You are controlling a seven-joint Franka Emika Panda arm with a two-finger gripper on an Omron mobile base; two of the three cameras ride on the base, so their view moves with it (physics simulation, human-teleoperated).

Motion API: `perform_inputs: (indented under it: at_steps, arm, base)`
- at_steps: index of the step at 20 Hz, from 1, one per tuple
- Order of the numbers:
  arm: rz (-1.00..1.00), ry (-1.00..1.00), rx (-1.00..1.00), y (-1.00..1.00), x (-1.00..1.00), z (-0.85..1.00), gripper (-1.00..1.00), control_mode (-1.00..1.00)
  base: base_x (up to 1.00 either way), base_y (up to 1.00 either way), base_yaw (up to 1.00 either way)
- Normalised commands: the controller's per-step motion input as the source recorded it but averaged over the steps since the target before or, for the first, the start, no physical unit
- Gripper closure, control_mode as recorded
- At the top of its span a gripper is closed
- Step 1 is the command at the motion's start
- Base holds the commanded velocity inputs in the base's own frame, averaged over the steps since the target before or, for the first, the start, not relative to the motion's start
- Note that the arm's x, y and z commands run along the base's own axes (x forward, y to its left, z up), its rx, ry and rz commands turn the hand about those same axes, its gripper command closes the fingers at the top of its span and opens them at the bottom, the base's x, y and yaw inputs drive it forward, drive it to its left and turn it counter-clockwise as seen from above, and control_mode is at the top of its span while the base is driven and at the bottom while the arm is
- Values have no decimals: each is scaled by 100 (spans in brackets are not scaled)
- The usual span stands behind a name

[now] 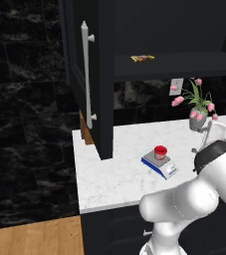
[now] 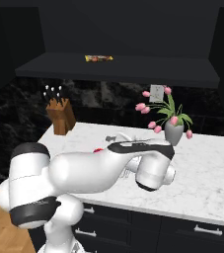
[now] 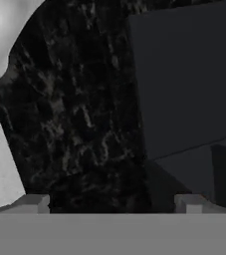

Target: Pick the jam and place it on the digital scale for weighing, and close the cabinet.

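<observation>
Jam on scale, cabinet door open.
Jam (image 1: 160, 151) sits on the digital scale (image 1: 159, 164) on the worktop (image 1: 114, 174); pincer (image 3: 113, 201) spread, empty, facing the cabinet (image 1: 87, 74), apart from the jar.

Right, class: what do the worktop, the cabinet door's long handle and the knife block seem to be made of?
White veined worktop: looks like polished marble, going by its grey veining. Long silver bar handle on the black cabinet door: probably brushed metal, pale with a soft sheen. Brown knife block: likely wood, matte warm brown, though no grain shows.
</observation>
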Motion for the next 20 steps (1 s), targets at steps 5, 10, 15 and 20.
perform_inputs:
  at_steps: [5,10,15,20]
  arm:
    - [0,-69,35,-28,-90,65,-100,-100]
    - [0,-61,34,-35,-68,70,-100,-100]
    - [-3,-38,32,-52,-58,65,-100,-100]
    - [-9,-5,32,-71,-71,53,-100,-100]
  base:
    - [0,0,0]
    - [0,0,0]
    - [0,0,0]
    - [0,0,0]
